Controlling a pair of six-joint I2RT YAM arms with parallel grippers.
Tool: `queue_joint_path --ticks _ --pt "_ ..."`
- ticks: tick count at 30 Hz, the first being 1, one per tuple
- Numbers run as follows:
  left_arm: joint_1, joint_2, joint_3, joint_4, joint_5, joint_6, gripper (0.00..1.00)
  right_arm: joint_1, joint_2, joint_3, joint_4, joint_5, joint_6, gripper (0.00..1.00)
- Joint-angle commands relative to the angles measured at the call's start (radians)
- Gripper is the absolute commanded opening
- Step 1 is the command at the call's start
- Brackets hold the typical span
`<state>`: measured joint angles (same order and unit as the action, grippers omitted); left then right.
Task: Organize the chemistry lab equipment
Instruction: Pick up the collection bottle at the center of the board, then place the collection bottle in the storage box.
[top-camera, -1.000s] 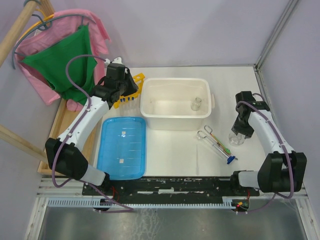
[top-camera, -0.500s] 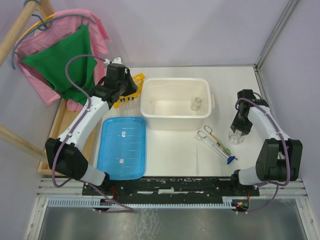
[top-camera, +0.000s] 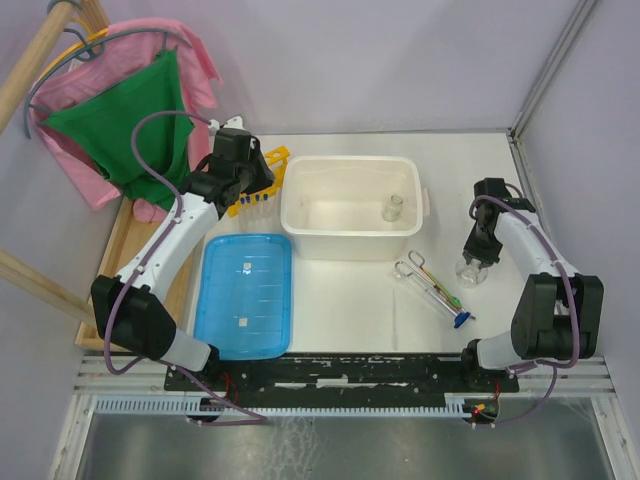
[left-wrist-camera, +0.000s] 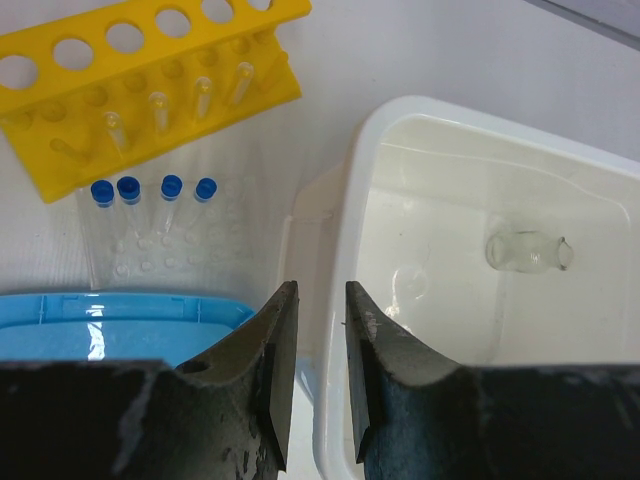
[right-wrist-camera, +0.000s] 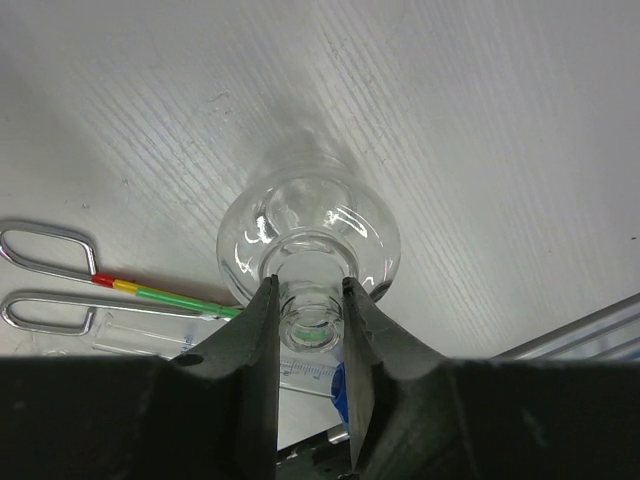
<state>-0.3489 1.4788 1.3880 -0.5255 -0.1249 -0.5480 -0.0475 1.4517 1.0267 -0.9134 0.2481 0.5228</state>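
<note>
My right gripper (top-camera: 475, 254) (right-wrist-camera: 310, 292) is shut on the neck of a round clear glass flask (top-camera: 468, 269) (right-wrist-camera: 310, 225) at the table's right side. Metal tongs (top-camera: 414, 268) (right-wrist-camera: 45, 275) and thin green- and blue-tipped rods (top-camera: 447, 298) (right-wrist-camera: 172, 298) lie just left of it. A second small flask (top-camera: 392, 207) (left-wrist-camera: 527, 250) lies inside the white tub. My left gripper (top-camera: 258, 181) (left-wrist-camera: 316, 300) is narrowly open and empty, held above the tub's left rim. The yellow rack (top-camera: 270, 168) (left-wrist-camera: 150, 60) stands upright, with several blue-capped tubes (top-camera: 250, 200) (left-wrist-camera: 150, 190) beside it.
The large white tub (top-camera: 350, 242) (left-wrist-camera: 400, 112) stands mid-table. A flat blue ribbed lid (top-camera: 245, 295) (left-wrist-camera: 100, 310) lies to its left. Green and pink cloths (top-camera: 130, 110) hang on a wooden frame at far left. A wall post (top-camera: 545, 70) stands at the right.
My right gripper has come down a little and just closed on the flask. The left arm has barely moved.
</note>
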Motion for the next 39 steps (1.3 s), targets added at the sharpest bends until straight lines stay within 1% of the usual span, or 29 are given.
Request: queue_joint_path --ticks 1,5,8,13,16,19,22,23,25,28,31,36,39 --pt "-0.001 0.003 0.003 0.027 -0.007 0.023 0.33 -0.005 -0.002 -0.006 0.021 0.028 -0.005 0.02" --pt "-0.002 0.004 0.002 0.026 -0.003 0.022 0.33 -0.005 -0.03 0.027 0.012 0.023 -0.005 0.01" --pt "-0.001 0.003 0.003 0.027 -0.002 0.02 0.33 -0.005 -0.046 0.1 -0.016 0.026 -0.014 0.01" --pt "-0.001 0.0 0.008 0.03 -0.001 0.019 0.33 -0.003 -0.063 0.287 -0.072 0.024 -0.042 0.01" --pt "-0.001 -0.006 0.007 0.035 -0.002 0.019 0.33 0.002 -0.048 0.439 -0.111 0.004 -0.064 0.01" --pt "-0.002 -0.011 0.015 0.036 -0.007 0.019 0.33 0.047 -0.037 0.563 -0.113 -0.011 -0.106 0.01" --pt "-0.001 -0.01 0.021 0.034 -0.011 0.02 0.33 0.158 0.027 0.761 -0.14 -0.005 -0.162 0.01" --pt "-0.002 -0.009 0.024 0.032 -0.012 0.02 0.33 0.183 0.067 0.837 -0.166 -0.004 -0.182 0.01" --pt "-0.001 -0.009 0.027 0.031 -0.009 0.02 0.33 0.272 0.15 0.985 -0.218 -0.02 -0.213 0.01" --pt "-0.003 -0.008 0.03 0.029 -0.011 0.022 0.33 0.356 0.266 1.162 -0.271 -0.064 -0.225 0.01" --pt "-0.003 -0.013 0.035 0.022 -0.017 0.026 0.33 0.41 0.35 1.243 -0.256 -0.098 -0.224 0.01" --pt "-0.002 -0.03 0.034 0.015 -0.028 0.034 0.33 0.452 0.468 1.289 -0.222 -0.169 -0.214 0.01" --pt "-0.002 -0.037 0.033 0.012 -0.026 0.032 0.33 0.495 0.542 1.368 -0.253 -0.178 -0.228 0.01"
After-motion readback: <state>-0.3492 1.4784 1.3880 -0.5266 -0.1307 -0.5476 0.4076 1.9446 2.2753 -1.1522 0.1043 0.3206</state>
